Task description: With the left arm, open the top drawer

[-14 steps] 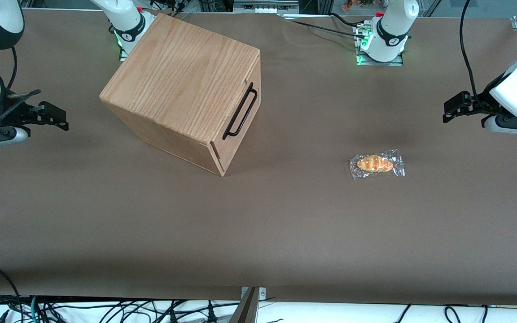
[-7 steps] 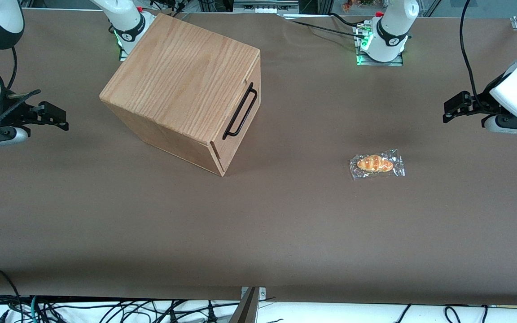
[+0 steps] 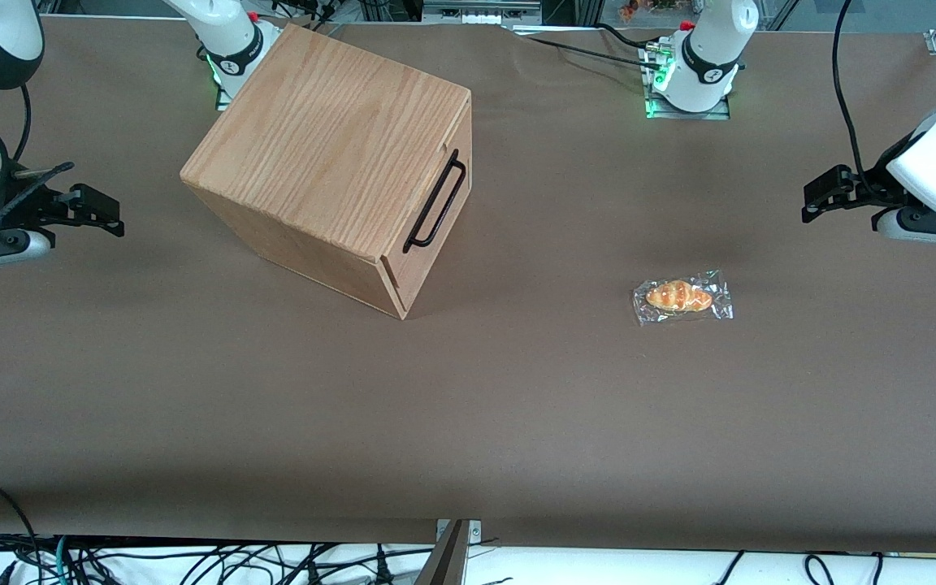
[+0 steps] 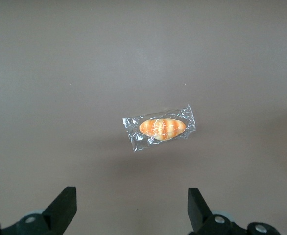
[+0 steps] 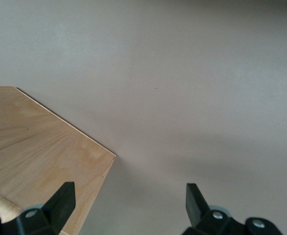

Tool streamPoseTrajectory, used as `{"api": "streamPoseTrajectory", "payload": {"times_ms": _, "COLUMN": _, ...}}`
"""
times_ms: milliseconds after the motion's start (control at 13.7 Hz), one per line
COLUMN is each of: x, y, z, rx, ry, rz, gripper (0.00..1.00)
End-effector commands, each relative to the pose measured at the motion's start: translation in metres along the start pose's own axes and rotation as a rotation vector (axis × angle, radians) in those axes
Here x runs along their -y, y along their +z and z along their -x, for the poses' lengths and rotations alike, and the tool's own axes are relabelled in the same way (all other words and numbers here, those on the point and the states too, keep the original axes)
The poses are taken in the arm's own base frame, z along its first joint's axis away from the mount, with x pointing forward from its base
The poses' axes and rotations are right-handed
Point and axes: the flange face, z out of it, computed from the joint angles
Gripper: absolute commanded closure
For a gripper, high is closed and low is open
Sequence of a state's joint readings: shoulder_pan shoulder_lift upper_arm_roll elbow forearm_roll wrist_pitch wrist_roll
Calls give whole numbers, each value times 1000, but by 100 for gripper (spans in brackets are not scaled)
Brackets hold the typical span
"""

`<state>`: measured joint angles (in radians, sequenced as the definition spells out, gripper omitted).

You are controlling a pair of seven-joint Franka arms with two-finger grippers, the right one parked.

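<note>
While the left arm (image 3: 935, 158) sits at the right edge of the front frame, its gripper (image 3: 821, 197) hangs above bare tabletop (image 3: 517, 390), well apart from the cabinet. Black fingers (image 4: 62, 208) are spread wide with nothing between them (wrist view shows the two tips far apart over the brown surface). White rounded wrist block, black gripper body, a dark cable looping up from it.

Wooden box cabinet (image 3: 330, 130) stands in the upper left of the front frame, turned at an angle, light oak with clear straight grain on its flat top. Top drawer (image 3: 444, 203) is shut, its front flush with the box, a thin seam showing along the edge. Long thin black metal bar handle (image 3: 435, 203) runs along that front, ends bent in to meet the wood.

Bread roll (image 3: 679, 296) in a clear crinkly wrapper lies flat on the tabletop right of centre in the front frame, between the cabinet and the gripper, nearer the gripper. Roll is oval, orange-brown with paler stripes; the wrapper is glossy with crimped ends (image 4: 159, 128).

Tabletop covering is matte brown, smooth, paper-like.
</note>
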<state>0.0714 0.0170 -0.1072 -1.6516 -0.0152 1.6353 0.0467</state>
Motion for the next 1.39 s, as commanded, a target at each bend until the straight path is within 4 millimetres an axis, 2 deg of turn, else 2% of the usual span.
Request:
{"api": "streamPoseTrajectory", "payload": {"times_ms": 0, "x": 0, "y": -2, "z": 0, "rx": -7, "ry": 4, "rz": -11, "gripper": 0}}
{"api": "streamPoseTrajectory", "payload": {"times_ms": 511, "x": 0, "y": 1, "z": 0, "rx": 2, "ry": -4, "rz": -9, "gripper": 0}}
{"api": "streamPoseTrajectory", "payload": {"times_ms": 730, "x": -6, "y": 3, "z": -2, "rx": 5, "ry": 7, "rz": -8, "gripper": 0}}
{"api": "streamPoseTrajectory", "payload": {"times_ms": 876, "x": -15, "y": 11, "z": -6, "rx": 20, "ry": 30, "rz": 7, "gripper": 0}}
{"api": "streamPoseTrajectory", "payload": {"times_ms": 1022, "x": -31, "y": 47, "z": -23, "rx": 82, "ry": -14, "rz": 219, "gripper": 0}}
{"api": "streamPoseTrajectory", "payload": {"times_ms": 1095, "x": -38, "y": 59, "z": -28, "rx": 104, "ry": -18, "rz": 282, "gripper": 0}}
{"api": "streamPoseTrajectory", "payload": {"times_ms": 1168, "x": -55, "y": 79, "z": -36, "rx": 141, "ry": 4, "rz": 298, "gripper": 0}}
{"api": "streamPoseTrajectory", "payload": {"times_ms": 1314, "x": -106, "y": 116, "z": -44, "rx": 207, "ry": 83, "rz": 306, "gripper": 0}}
